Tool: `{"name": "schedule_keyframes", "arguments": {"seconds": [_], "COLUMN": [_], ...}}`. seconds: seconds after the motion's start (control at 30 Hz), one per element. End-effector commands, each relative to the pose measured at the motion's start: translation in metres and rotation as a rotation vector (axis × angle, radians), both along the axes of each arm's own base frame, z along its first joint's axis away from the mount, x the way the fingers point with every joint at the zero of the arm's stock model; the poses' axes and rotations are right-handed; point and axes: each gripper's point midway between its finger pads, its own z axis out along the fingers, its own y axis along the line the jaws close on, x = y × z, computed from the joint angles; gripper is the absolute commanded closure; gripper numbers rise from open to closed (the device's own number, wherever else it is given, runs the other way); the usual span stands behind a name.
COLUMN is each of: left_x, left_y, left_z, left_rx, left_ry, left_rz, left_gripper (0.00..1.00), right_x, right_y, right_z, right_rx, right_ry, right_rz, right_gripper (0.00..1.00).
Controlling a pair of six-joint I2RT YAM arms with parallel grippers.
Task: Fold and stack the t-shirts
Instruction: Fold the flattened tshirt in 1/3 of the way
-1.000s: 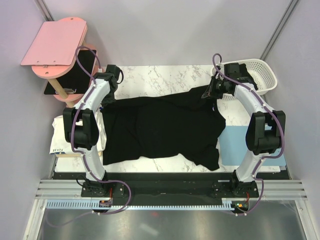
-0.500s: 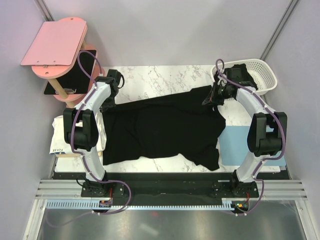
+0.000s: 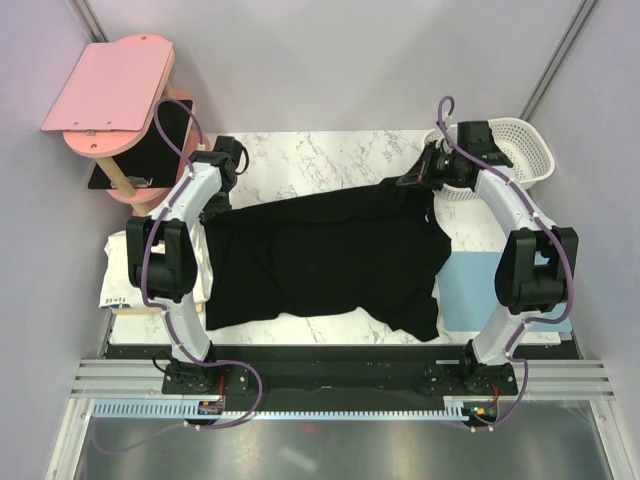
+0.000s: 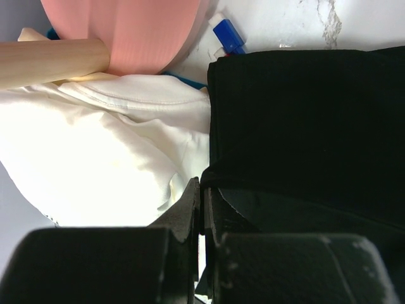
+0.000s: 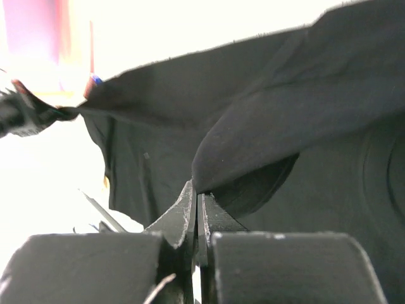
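1 t-shirt [image 3: 320, 260], far edge inside left gripper [image 4: 201, 190] and right gripper [image 5: 195, 192].

TEXT: nothing can be read with certainty | ON: white cloth [image 3: 121, 268] at the left table edge | MARK: short row of dark printed characters near its front corner, top view | STATUS: too small and turned to make out | WRIST VIEWS: no legible lettering

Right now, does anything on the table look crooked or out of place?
Yes. The black t-shirt lies wrinkled and skewed, its near hem dipping lower on the right. A folded white cloth lies beside it at the left edge of the table.
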Motion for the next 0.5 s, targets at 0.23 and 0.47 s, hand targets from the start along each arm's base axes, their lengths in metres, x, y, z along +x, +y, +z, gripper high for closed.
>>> {"name": "schedule_keyframes", "arguments": {"seconds": [0.23,0.47], "left_x": [0.002,0.003], "left_y": [0.002,-0.006], "left_z": [0.01,0.039], "left_rx": [0.027,0.054], "left_ry": [-0.036,-0.119], "left_rz": [0.039,0.029], "left_gripper": [0.01,0.0], "right_x": [-0.079,-0.11], "right_y": [-0.005,-0.019], "right_z": [-0.031,-0.037], "right_rx": [-0.041,-0.121], "right_ry": [0.126,0.15], "right_rz": [0.03,-0.001], "right_gripper": [1.0,0.81]}}
